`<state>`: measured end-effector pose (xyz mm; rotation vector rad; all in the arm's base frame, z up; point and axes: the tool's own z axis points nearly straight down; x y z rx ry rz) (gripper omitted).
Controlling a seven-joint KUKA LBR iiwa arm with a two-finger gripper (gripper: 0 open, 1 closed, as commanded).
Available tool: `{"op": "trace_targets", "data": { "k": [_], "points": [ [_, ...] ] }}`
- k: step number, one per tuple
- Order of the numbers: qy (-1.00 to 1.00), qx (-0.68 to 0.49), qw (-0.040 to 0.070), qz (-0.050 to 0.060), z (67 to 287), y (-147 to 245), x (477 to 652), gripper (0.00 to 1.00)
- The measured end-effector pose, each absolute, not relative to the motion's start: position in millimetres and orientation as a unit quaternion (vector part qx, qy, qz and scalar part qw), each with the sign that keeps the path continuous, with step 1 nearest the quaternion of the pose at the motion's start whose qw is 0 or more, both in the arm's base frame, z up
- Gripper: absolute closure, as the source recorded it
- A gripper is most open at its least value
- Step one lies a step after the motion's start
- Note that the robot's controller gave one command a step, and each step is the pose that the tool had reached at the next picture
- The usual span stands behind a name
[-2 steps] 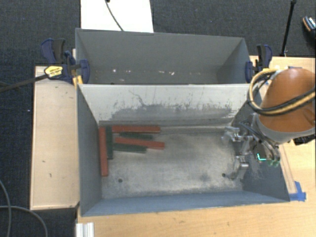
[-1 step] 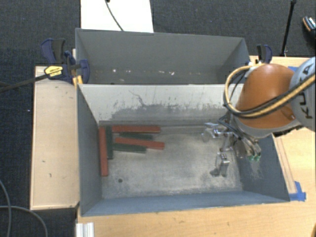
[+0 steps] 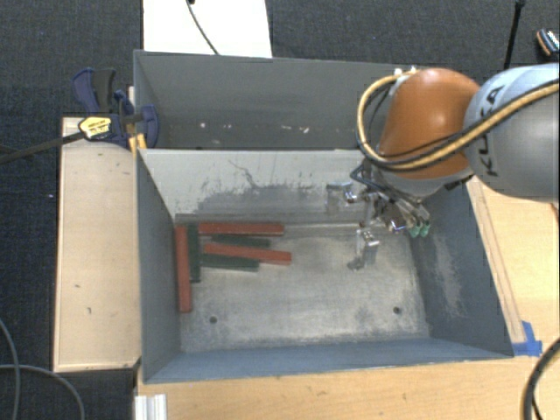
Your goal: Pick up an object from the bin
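Grey bin floor (image 3: 306, 309) under fingers (image 3: 361, 254), right of red and green sticks (image 3: 234, 245); finger gap unclear, nothing visibly held

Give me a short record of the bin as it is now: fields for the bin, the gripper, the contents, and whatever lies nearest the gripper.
bin: grey metal bin, arm reaching in from the right
gripper: gripper over bare floor, right of the middle
contents: red and dark green bars, grouped at the floor's left
leftmost: long red bar, along the left wall
nearest gripper: lower red bar, a clear gap between them
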<state>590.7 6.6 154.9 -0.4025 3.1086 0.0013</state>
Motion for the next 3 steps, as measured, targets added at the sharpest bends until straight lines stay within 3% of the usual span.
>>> {"op": "trace_targets", "data": {
  "k": [1,2,3],
  "points": [
    [0.985,-0.172,0.0,0.002,67.3,67.3,586.5,0.0],
    [0.972,-0.233,0.003,0.001,71.0,125.5,586.5,0.0],
    [0.973,-0.231,0.003,0.0,70.8,122.9,586.6,1.0]
  ]
}}
